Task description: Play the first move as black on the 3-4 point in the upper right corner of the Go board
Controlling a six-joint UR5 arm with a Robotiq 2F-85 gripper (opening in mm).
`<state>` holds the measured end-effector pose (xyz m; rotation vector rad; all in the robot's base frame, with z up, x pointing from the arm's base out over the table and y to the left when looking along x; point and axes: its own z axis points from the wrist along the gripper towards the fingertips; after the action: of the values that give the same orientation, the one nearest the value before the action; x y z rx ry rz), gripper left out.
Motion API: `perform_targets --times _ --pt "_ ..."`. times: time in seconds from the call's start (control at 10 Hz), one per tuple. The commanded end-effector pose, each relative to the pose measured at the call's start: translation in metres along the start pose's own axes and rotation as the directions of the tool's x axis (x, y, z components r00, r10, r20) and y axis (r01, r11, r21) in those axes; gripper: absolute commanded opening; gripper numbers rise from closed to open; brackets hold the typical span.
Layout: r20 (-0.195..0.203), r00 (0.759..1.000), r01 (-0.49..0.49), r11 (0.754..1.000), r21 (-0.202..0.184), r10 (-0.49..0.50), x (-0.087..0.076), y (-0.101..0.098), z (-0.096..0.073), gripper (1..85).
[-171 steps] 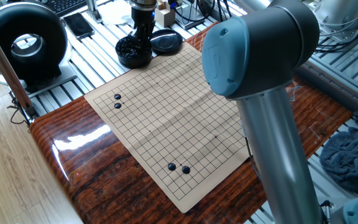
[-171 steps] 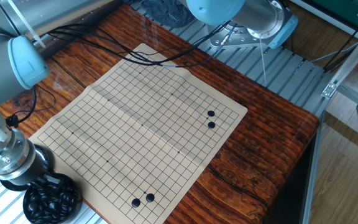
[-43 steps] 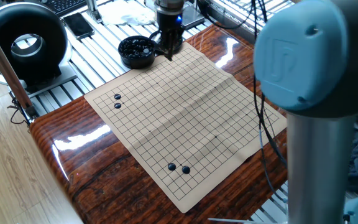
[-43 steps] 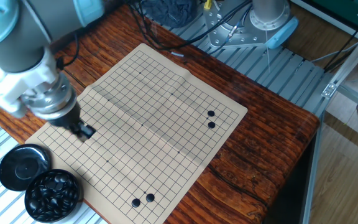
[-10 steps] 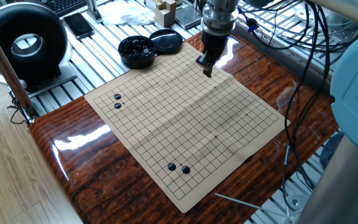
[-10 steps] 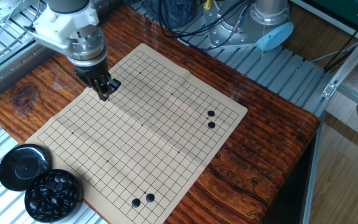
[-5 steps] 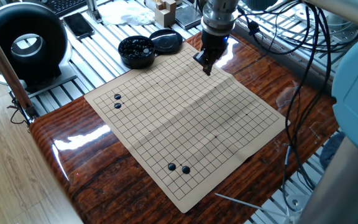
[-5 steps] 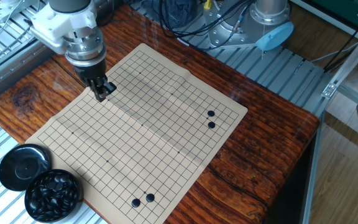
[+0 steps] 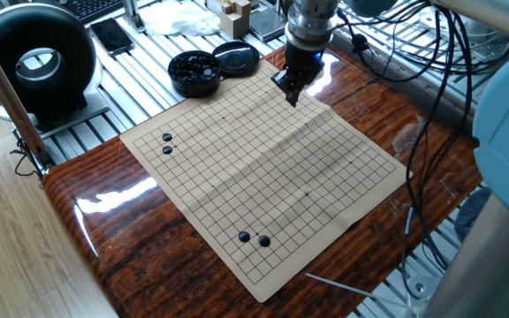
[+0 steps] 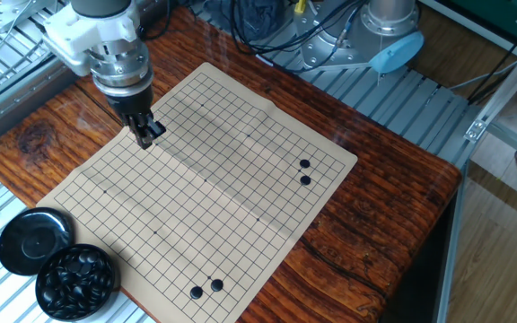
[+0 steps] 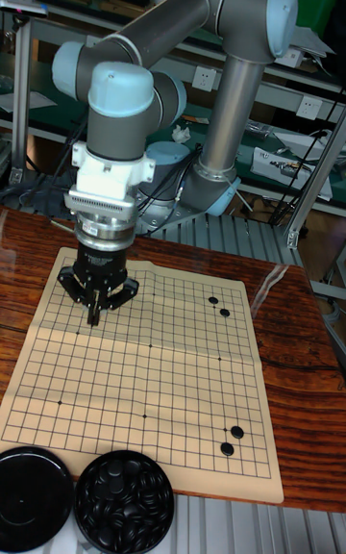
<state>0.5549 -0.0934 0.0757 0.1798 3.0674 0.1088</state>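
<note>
My gripper (image 9: 291, 95) (image 10: 144, 136) (image 11: 94, 316) hangs a little above the tan Go board (image 9: 263, 168) (image 10: 232, 170) (image 11: 144, 381), over the side where the board's fold meets its edge. Its fingers are pinched together on a small black stone that hardly stands out from the dark fingertips. The grid crossings under and around it are bare, and I cannot single out the 3-4 point. A round bowl of black stones (image 9: 191, 71) (image 10: 74, 283) (image 11: 125, 504) stands off the board's corner.
Two pairs of black stones lie on the board (image 9: 167, 144) (image 9: 254, 238) (image 10: 304, 171) (image 10: 205, 289). The bowl's black lid (image 9: 237, 59) (image 10: 32, 240) (image 11: 29, 489) sits beside the bowl. Cables (image 9: 396, 79) drape over the wooden table edge by the arm.
The gripper has left the bowl and crossed along the board's edge to the fold. In the last second it only edged slightly back and turned a little.
</note>
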Motion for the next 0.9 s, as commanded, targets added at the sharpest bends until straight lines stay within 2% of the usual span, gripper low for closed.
perform_targets --times 0.0,0.1,0.2,0.4,0.5,0.8 --pt "-0.033 0.998 -0.059 0.996 -0.061 0.057 0.034 0.003 -0.020 1.3" --pt "-0.035 0.998 -0.059 0.996 -0.073 0.056 0.047 -0.001 -0.020 1.3" --pt "-0.034 0.998 -0.064 0.992 -0.107 0.061 0.060 -0.001 -0.019 1.3" --pt "-0.023 0.998 -0.066 0.987 -0.149 0.063 0.071 0.000 -0.011 1.3" --pt "-0.026 0.997 -0.079 0.980 -0.185 0.075 0.076 0.006 -0.008 1.3" --pt "-0.007 0.999 -0.052 0.968 -0.244 0.051 0.095 0.008 0.009 1.3"
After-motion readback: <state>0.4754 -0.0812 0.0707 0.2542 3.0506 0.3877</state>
